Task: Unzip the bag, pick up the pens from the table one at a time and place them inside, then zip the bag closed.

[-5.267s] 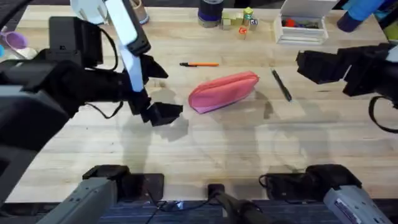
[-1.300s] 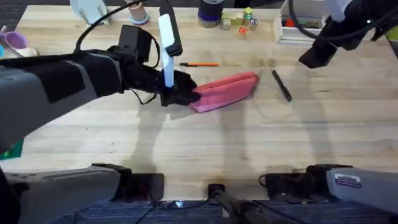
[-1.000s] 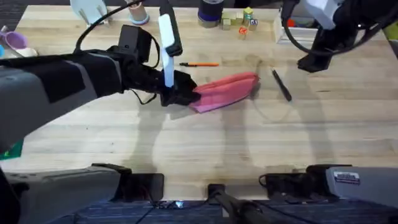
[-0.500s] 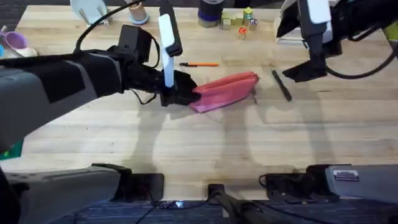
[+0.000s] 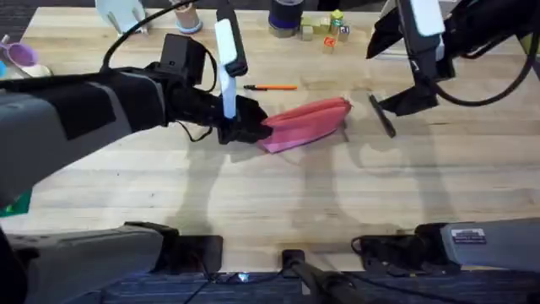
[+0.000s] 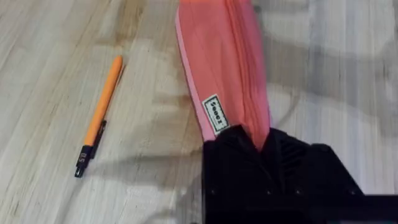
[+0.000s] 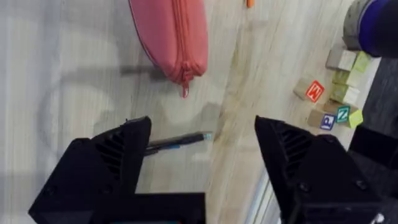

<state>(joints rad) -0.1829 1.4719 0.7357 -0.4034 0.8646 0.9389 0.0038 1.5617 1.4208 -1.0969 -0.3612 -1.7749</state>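
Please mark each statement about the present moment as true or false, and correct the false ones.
1. The left gripper is closed on one end of the pink bag. True.
2. The orange pen is already inside the bag. False: it lies on the table, beside the bag.
3. The right gripper is open above the table. True.
4. The right gripper holds the black pen. False: the pen lies on the table, and nothing is between the open fingers.
5. The bag's zipper is fully open. False: in the right wrist view the zipper looks closed along its visible length.
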